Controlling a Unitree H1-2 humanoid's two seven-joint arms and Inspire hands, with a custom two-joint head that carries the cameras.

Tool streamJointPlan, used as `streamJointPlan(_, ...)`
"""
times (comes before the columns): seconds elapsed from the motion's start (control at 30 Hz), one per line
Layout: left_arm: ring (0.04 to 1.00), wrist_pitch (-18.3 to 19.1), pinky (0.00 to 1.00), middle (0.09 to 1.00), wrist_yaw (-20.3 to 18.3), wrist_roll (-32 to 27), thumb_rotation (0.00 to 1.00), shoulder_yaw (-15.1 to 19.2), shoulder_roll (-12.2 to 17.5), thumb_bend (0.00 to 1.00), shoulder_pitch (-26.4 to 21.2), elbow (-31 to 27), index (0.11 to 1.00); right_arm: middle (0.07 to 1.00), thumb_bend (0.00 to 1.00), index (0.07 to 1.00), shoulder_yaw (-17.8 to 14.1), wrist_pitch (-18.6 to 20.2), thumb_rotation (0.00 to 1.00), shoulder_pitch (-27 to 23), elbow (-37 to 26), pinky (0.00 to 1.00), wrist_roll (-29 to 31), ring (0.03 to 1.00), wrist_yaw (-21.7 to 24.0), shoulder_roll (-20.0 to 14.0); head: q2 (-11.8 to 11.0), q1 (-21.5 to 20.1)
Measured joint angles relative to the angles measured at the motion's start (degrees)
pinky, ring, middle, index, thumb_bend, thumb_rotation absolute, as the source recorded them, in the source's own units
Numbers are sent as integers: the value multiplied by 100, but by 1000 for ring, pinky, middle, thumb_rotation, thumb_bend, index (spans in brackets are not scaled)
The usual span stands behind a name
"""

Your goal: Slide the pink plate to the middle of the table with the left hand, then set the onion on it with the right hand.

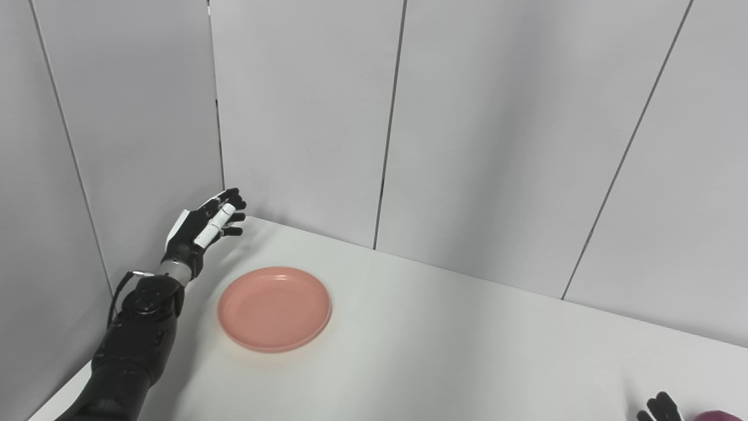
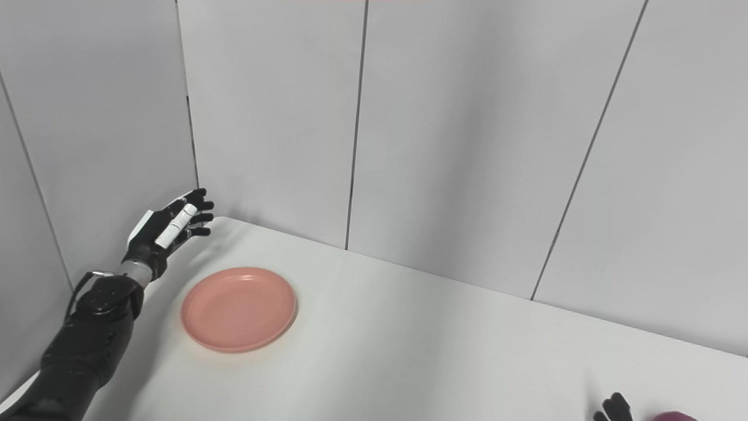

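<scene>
**Plate not yet slid; left hand poised behind it**

The plate (image 1: 274, 308) lies flat and empty on the table (image 1: 467, 351), well toward the left side and short of the middle. Nothing touches it. Its rim is low and smooth, so it should slide readily on the white top if pushed from the side.

The left hand (image 1: 204, 227) hangs above the table's far left corner, beyond and to the left of the plate and apart from it. Its fingers (image 1: 232, 217) are spread and hold nothing, so the hand is open. It casts a faint shadow on the tabletop below, which suggests it is raised rather than resting.

At the bottom right edge only the dark fingertips of the right hand (image 1: 660, 407) show; whether that hand is open or closed cannot be told. Just beside them a sliver of something purple, probably the onion (image 1: 717, 416), peeps over the frame's edge, on the right side of the table and well apart from the plate.

The first step, the slide, seems to be in hand and not begun. The next move calls for the left hand to come down against the plate's left rim, or flat onto it, and push rightward toward the centre, keeping pressure even so the plate neither tips nor spins. The onion waits until the plate is placed.
</scene>
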Motion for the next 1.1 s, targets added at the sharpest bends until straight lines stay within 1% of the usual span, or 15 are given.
streamJointPlan(0.07,777,-32,686,806,8,2,750,1,-12,853,2,99,834,985,839,1000,0,0,1000,6,-6,1000,0,1000,0,-2,26,-9)
streamJointPlan(0.17,764,-62,684,809,22,-3,743,16,-48,821,2,242,835,984,856,1000,2,0,1000,12,-14,1000,0,1000,1,-8,44,-9)
streamJointPlan(0.23,747,-212,663,792,-10,-54,731,53,-78,819,1,445,821,983,876,1000,5,1,1000,17,-22,1000,0,1000,0,-10,62,-18)
streamJointPlan(0.3,754,-323,666,787,-84,-140,701,104,-81,850,-1,687,808,981,879,1000,11,1,1000,17,-28,1000,0,1000,0,-8,62,-18)
streamJointPlan(0.4,772,-384,683,791,-176,-314,702,209,-105,860,0,986,815,977,887,1000,13,1,1000,25,-35,1000,-3,1000,-5,-9,97,-35)
streamJointPlan(0.43,758,-411,668,775,-223,-367,697,220,-111,884,0,1063,811,974,890,1000,10,1,1000,26,-35,1000,-4,1000,-7,-10,97,-35)
streamJointPlan(0.5,748,-476,653,769,-235,-395,706,226,-135,907,-1,1129,807,970,890,1000,3,1,1000,28,-34,1000,-5,1000,-19,-11,114,-53)
streamJointPlan(0.6,754,-589,658,794,-235,-431,708,217,-135,926,-27,1250,812,964,887,1000,7,1,1000,29,-38,1000,-9,998,-32,-10,141,-70)
streamJointPlan(0.87,737,-964,631,775,-233,-448,736,117,-150,893,-117,1600,784,965,897,1000,34,1,1000,50,-82,1000,-50,995,-65,-7,176,-105)
streamJointPlan(0.97,745,-989,642,783,-239,-455,739,90,-149,893,-136,1635,792,965,903,1000,32,1,1000,50,-82,1000,-50,996,-66,-7,185,-114)
streamJointPlan(1.1,746,-990,649,772,-240,-462,748,69,-151,860,-136,1637,800,969,910,1000,29,1,992,52,-83,1000,-50,999,-68,-5,185,-132)
